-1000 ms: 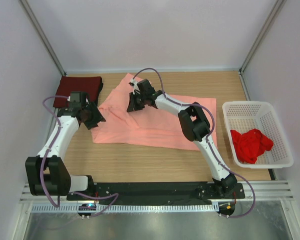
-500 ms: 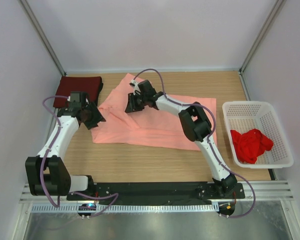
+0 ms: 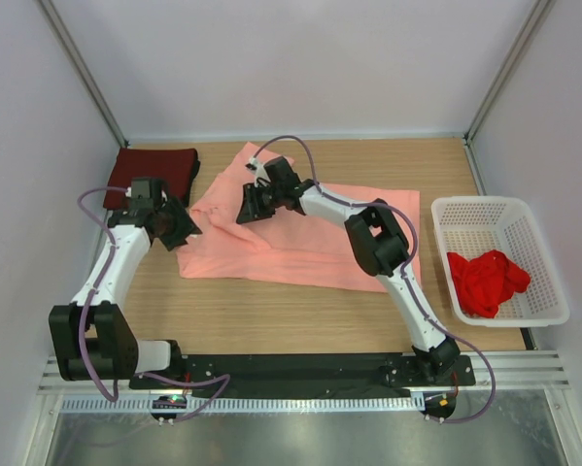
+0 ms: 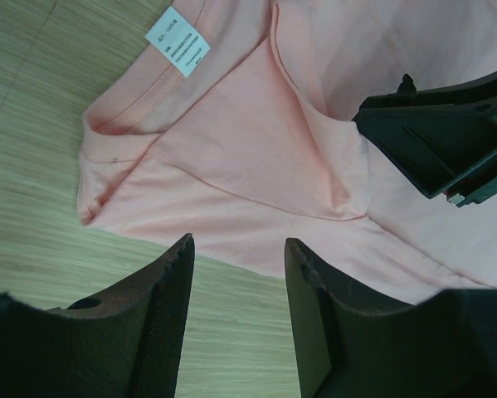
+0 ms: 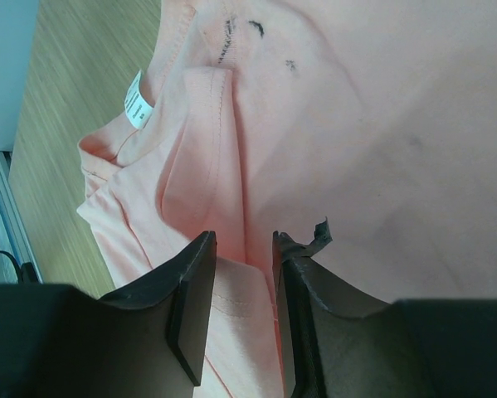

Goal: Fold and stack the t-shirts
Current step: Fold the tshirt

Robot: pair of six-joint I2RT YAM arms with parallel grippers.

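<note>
Hovering over the salmon-pink t-shirt (image 3: 261, 252)
Left claw (image 4: 237, 249) gapes empty near its collar; right claw (image 5: 241, 240), parted, above its fold.

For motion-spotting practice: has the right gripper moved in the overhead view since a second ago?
Yes. The right gripper has shifted slightly left, away from the white basket, toward the maroon t-shirt.

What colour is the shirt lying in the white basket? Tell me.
The shirt in the basket is bright red; the top external view shows it best.
</note>
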